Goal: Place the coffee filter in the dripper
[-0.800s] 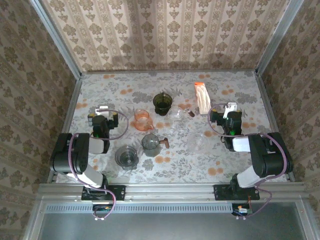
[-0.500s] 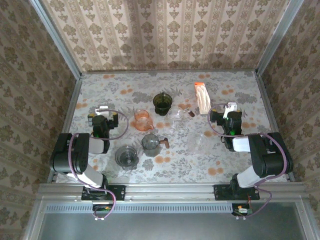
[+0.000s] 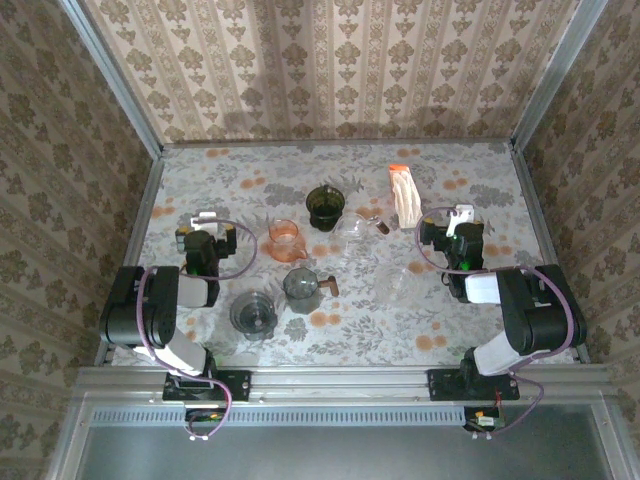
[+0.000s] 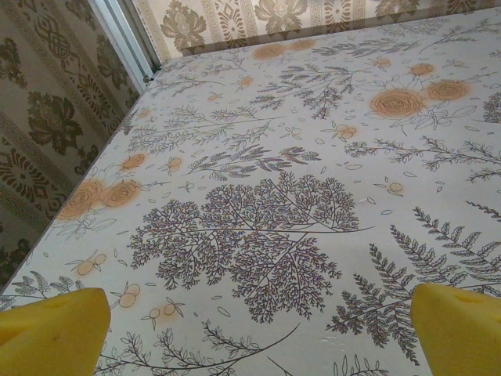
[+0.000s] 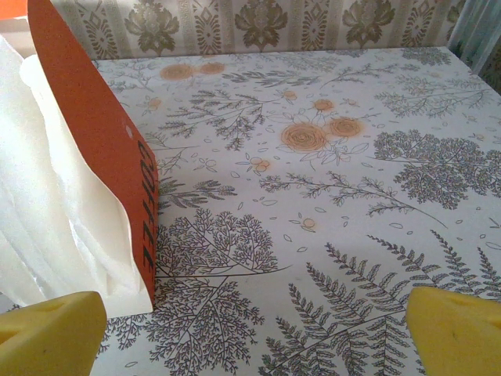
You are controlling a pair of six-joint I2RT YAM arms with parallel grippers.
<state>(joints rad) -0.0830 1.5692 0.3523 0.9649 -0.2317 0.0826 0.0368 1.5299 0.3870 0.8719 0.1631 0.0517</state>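
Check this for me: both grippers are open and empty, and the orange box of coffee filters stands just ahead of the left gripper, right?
Not quite. The orange box of coffee filters stands just ahead of the right gripper, not the left gripper, as the right wrist view shows. Both grippers are open and empty.

Coffee filter pack [image 5: 109, 149] partly off-frame, left
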